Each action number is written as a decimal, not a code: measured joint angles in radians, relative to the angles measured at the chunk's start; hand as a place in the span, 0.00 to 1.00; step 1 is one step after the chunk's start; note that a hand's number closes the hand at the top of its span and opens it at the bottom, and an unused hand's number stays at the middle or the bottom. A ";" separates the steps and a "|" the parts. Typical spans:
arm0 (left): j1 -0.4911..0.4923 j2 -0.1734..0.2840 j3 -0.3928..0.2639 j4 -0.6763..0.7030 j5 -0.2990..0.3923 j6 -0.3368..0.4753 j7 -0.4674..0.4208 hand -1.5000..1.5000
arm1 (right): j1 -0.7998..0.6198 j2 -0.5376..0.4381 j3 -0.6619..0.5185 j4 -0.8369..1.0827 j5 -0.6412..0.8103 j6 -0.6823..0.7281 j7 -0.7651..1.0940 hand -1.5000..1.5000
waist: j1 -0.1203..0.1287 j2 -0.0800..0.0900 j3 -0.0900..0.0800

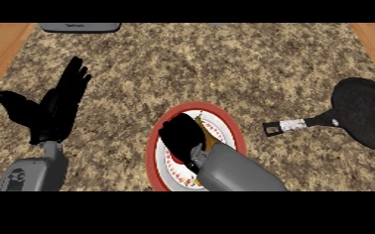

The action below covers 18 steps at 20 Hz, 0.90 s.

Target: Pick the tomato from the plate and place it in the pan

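Nearest me, my right hand [179,135] sits over the red-rimmed white round plate [155,148], its fingers curled downward; I cannot tell if they grip the tomato, which is hidden. At left my left hand [55,110] rests open. Farther right on the speckled stone desk [219,64] lies the black round pan [357,110].

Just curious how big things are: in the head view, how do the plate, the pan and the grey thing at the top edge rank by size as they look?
1. Plate, largest, part hidden by the right robot hand.
2. Pan, cut off at the right edge, so unsure.
3. Grey thing, smallest, also cut off.
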 measured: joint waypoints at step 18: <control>0.016 -0.008 0.028 0.010 -0.007 -0.025 -0.019 0.50 | -0.035 -0.041 -0.059 0.096 -0.023 -0.266 -0.063 1.00 | -0.012 -0.005 0.000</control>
